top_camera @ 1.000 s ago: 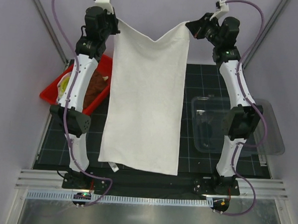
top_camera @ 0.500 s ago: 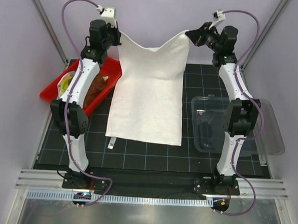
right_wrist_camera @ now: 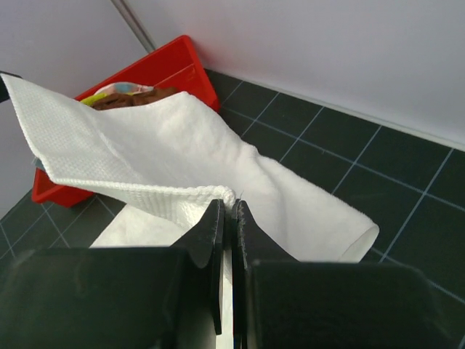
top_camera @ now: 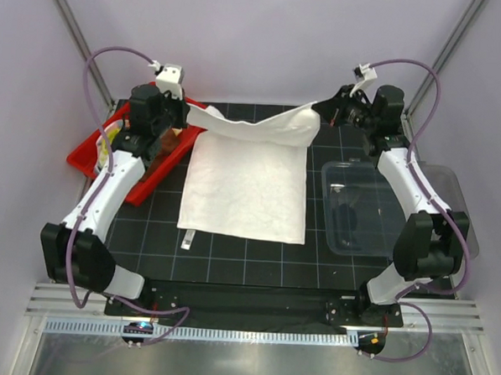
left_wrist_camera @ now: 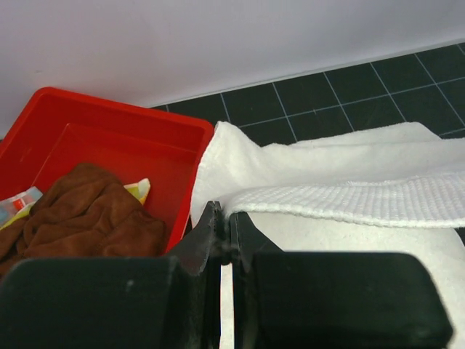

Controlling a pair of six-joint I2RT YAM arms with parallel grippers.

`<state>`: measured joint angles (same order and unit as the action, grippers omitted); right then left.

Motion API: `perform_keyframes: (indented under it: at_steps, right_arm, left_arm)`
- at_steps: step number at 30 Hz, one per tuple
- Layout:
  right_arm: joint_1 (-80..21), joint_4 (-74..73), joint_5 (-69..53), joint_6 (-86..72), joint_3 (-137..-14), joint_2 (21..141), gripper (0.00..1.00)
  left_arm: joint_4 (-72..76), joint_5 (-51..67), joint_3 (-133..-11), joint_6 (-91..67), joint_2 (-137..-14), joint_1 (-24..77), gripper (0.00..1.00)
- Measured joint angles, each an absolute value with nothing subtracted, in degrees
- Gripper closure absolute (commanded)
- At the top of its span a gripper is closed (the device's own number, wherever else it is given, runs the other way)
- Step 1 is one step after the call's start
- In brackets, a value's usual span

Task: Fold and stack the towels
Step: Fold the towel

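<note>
Both arms have lowered since a second ago, so the white towel [top_camera: 246,187] hangs only at its far end. It now lies mostly flat at the centre of the frame, with its far edge raised, I judge for the first fold. Left gripper [top_camera: 185,111], upper left, and right gripper [top_camera: 323,109], upper right, are held high and are each pinched tight on a far corner.

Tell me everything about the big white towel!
The white towel is big, soft and plain, with a woven, waffle-like texture and a small tag at its near left corner. Most of it lies flat on the black gridded mat. Its far edge is lifted and sags between the left gripper and right gripper, each shut on a far corner. The left held corner hangs by the red tray.
</note>
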<state>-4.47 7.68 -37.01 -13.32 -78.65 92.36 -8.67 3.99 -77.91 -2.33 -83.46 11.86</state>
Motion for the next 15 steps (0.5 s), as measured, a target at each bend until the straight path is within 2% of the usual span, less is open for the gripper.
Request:
perform_keyframes:
  at_steps: [15]
  right_arm:
    - [-5.9,1.5,-32.2,-14.2,-53.7,75.0,0.99]
  left_arm:
    - [-11.5,6.0,-55.0,-10.9,-67.9,12.0,1.00]
